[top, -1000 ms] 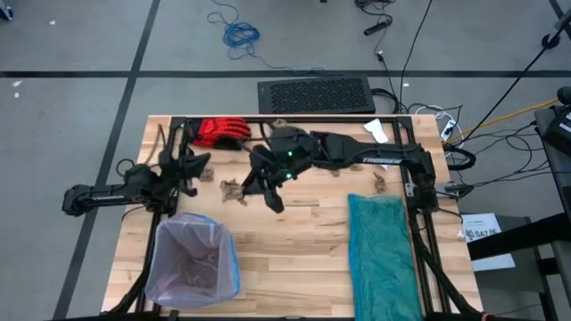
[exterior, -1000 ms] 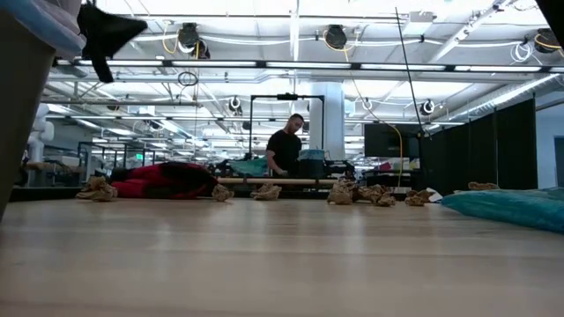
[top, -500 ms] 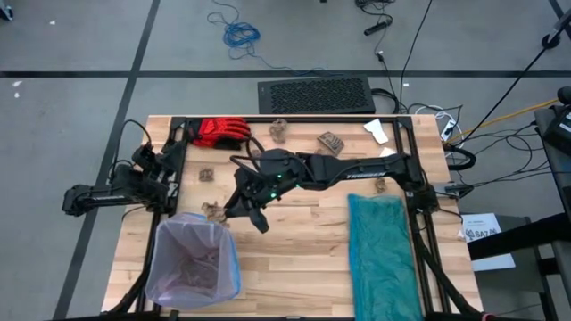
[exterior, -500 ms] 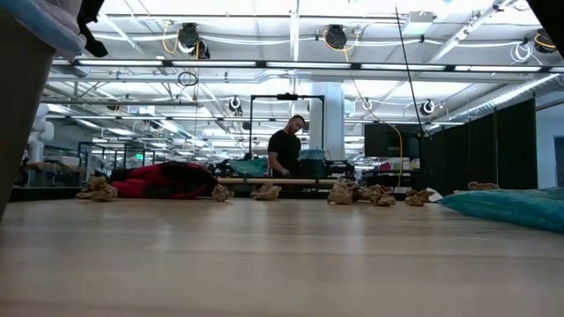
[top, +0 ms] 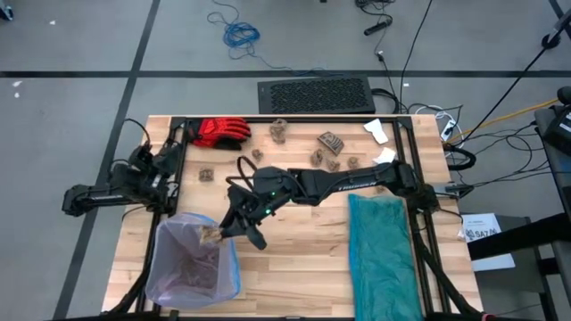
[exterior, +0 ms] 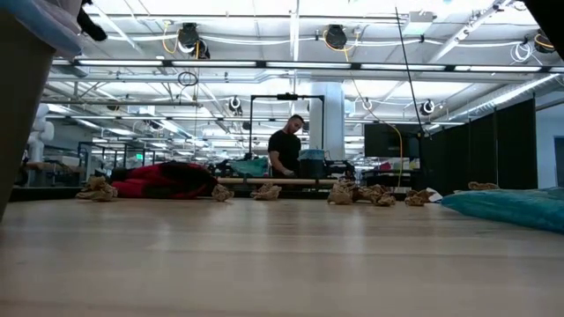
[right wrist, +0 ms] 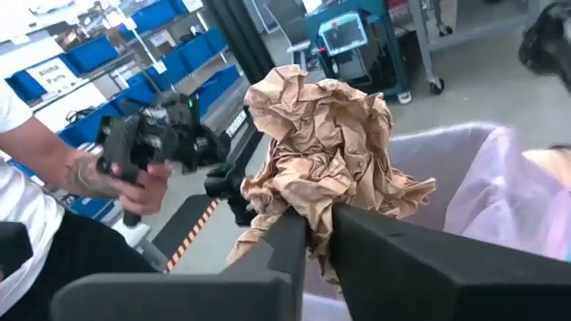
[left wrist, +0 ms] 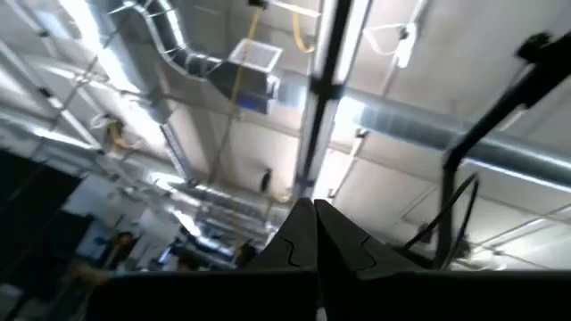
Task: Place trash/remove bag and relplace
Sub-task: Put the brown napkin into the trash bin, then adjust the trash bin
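The bin (top: 192, 259), lined with the pale lilac bag (right wrist: 464, 169), stands at the table's near left. My right gripper (top: 223, 234) reaches over the bin's far right rim, starting to open on a tan paper lump (right wrist: 317, 143). Several more tan lumps (top: 331, 141) and white scraps (top: 377, 131) lie along the far side of the table; they also show in the low view (exterior: 357, 193). My left gripper (top: 165, 159) is shut and empty at the table's left edge, pointing up at the ceiling in its wrist view (left wrist: 314, 218). My right gripper pinches the lump's lower part (right wrist: 308, 209) between its two fingers. The rest of the lump stands out past the fingertips. The fingers slant down from the table's right. The lump is lifted clear, over the bin's rim (top: 214, 234).
A red glove (top: 221, 131) lies at the far left. A teal-green plastic bag (top: 382, 254) lies along the right side. Bare wood shows between bin and teal bag. A person's hand (right wrist: 134, 178) holding a dark device shows in the room beyond.
My right gripper has carried the tan lump from the middle of the table toward the near left, over the bin's rim, and is starting to open on it. My left gripper has drawn back toward the table's left edge.
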